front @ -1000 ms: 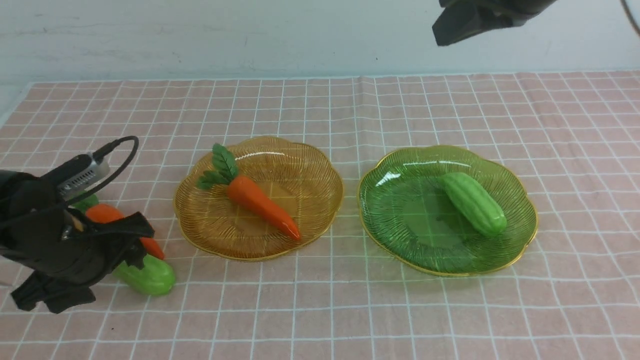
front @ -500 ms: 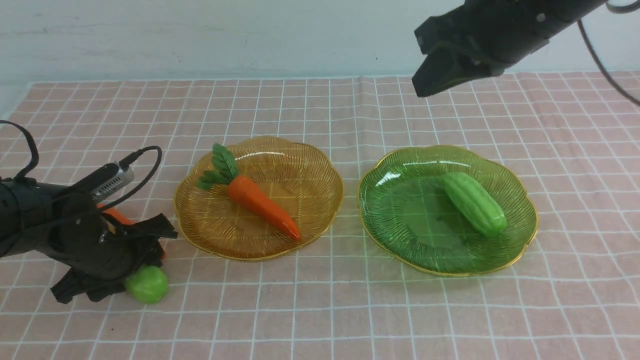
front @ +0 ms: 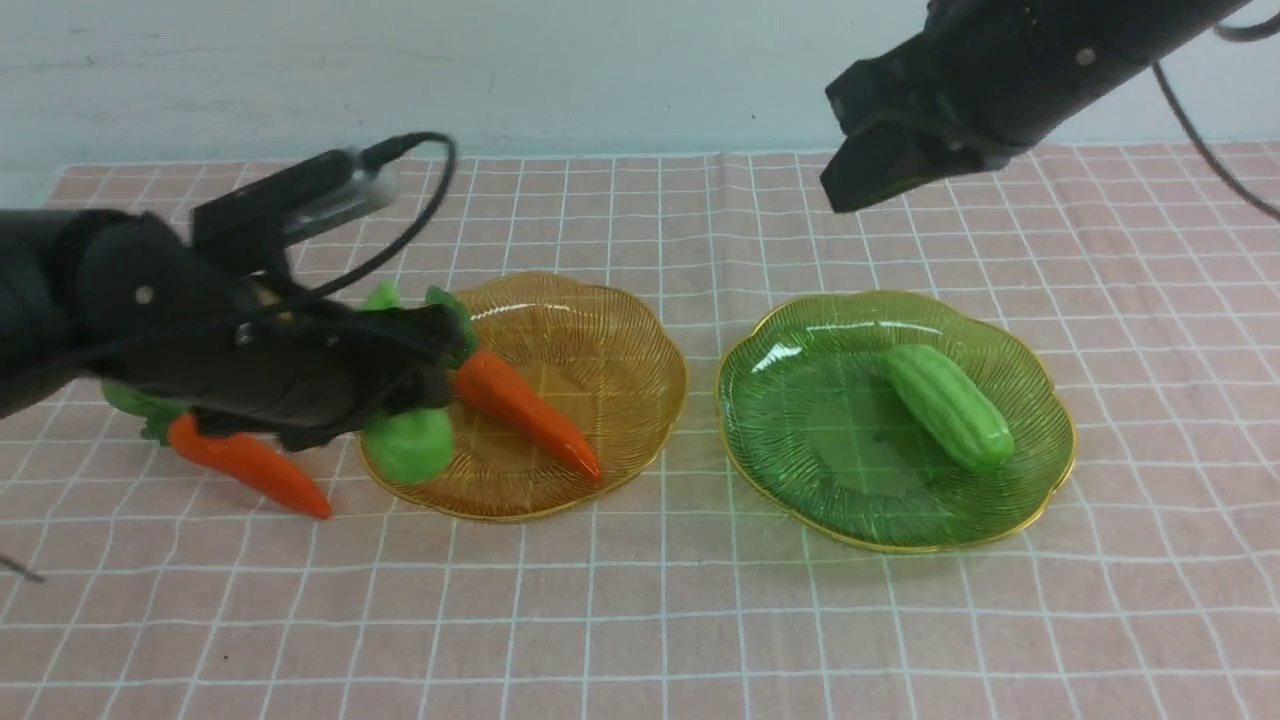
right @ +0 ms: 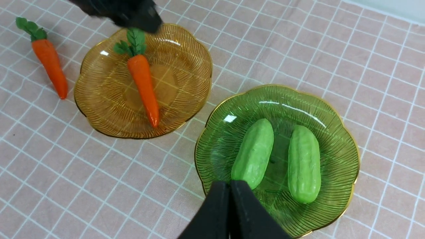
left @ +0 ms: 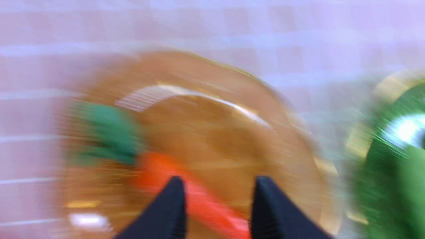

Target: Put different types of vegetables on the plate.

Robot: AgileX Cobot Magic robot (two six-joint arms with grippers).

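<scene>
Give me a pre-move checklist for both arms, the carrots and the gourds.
1. Right gripper shut: ok.
2. One carrot on the amber plate: ok.
3. Other carrot plated: not ok, lies on the cloth beside the amber plate.
4. Both gourds on the green plate: ok. Right wrist view shows two there; front view shows one there, one at the left gripper.
5. Left gripper empty: ok. Left wrist view shows no gourd between the fingers; front view disagrees.
</scene>
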